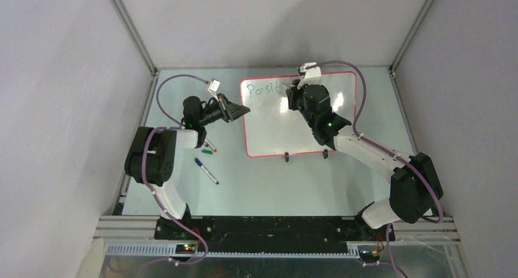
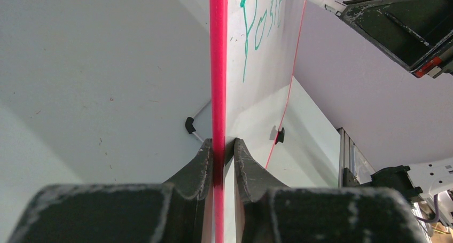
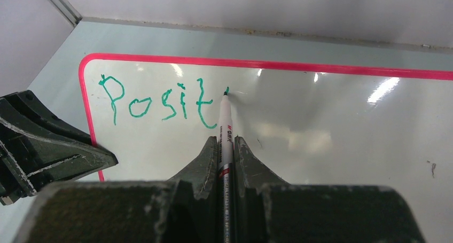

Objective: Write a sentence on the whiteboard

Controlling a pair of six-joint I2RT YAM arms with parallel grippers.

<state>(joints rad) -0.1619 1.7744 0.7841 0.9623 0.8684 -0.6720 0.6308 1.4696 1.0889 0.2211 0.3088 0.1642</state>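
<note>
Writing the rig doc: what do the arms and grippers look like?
The left arm and right arm have black joint housings and white link shells, each with a purple cable and a green light. Left gripper and right gripper are black, with tapered, scuffed fingers.

A: Top view, sentence [image 1: 261,89] too small to read cleanly; right gripper [image 1: 292,93] covers its end.
B: Right wrist: whiteboard [image 3: 320,125] cut off right and bottom. Lower barrel of the marker [image 3: 225,120] visible between the fingers [image 3: 205,157], print too small.
A: Same view, left gripper [image 3: 109,160] cropped by the left edge.
B: Left wrist: board edge-on, top cropped, letters squashed, hard to read; the right gripper runs off frame.
A: Tiny dark mark [image 3: 431,168] on the board, can't tell what.
B: On the table, loose pen [image 1: 206,171] and second pen [image 1: 210,148], cap colours unclear.
</note>
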